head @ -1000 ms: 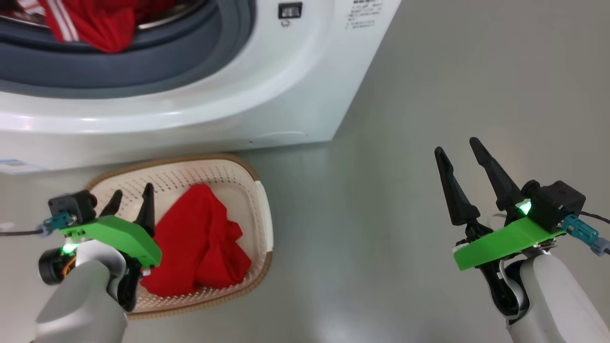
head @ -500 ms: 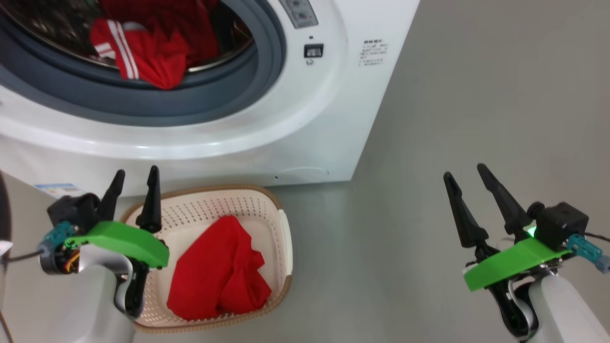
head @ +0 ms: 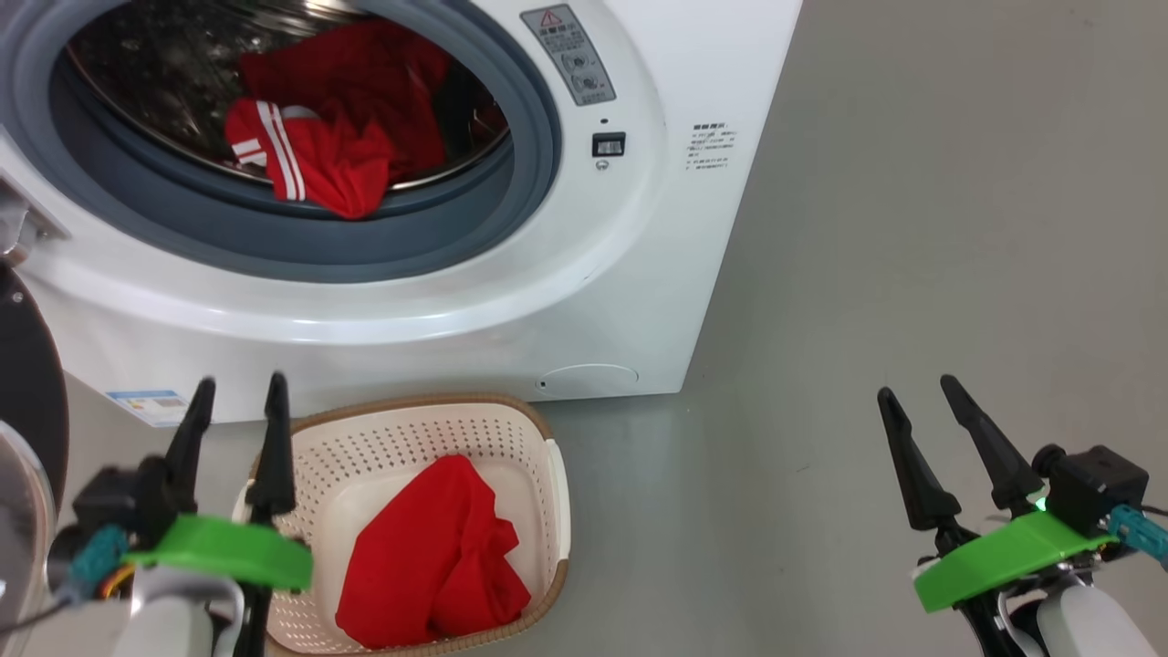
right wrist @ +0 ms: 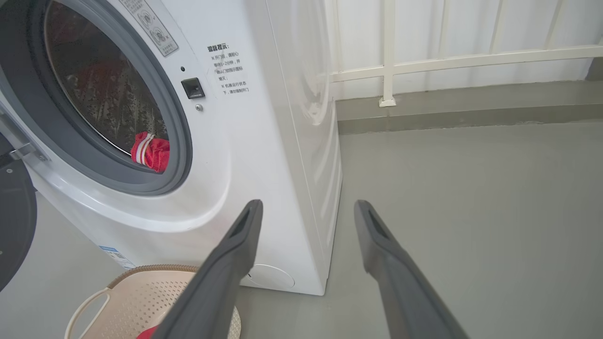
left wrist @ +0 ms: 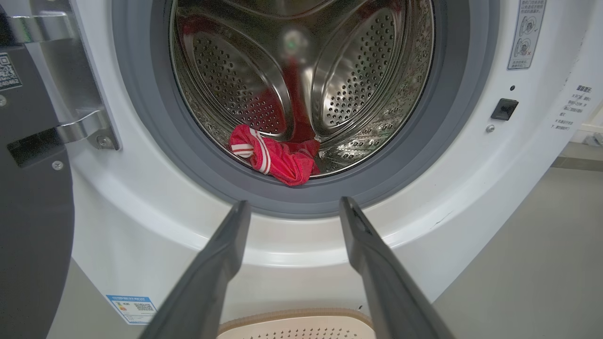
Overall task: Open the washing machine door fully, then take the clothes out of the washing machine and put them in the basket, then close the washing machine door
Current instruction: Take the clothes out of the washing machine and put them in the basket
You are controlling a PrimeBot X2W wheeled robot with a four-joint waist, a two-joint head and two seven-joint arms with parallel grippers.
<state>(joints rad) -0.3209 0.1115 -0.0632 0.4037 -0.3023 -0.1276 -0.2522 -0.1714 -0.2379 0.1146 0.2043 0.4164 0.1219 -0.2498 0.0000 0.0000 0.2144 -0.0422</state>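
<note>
Left gripper (head: 241, 383), lower left of the head view: fingers spread, empty, by the left rim of the basket (head: 429, 401); right gripper (head: 915, 388), lower right: likewise released, over bare floor (head: 821, 365). Basket, lower centre before the washing machine (head: 630, 274), held one red garment (head: 429, 557); the other clothes (head: 338, 160) lay at the front lip of the drum (head: 164, 82), upper left, with the washing machine door (head: 27, 383) swung open at far left. Next reach probably suited the left gripper: enter over the grey gasket (head: 438, 233), centred, pinching the bunched striped fold deeply.

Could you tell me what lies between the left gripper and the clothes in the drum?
Left wrist view: grey gasket and white front of the washing machine.
</note>
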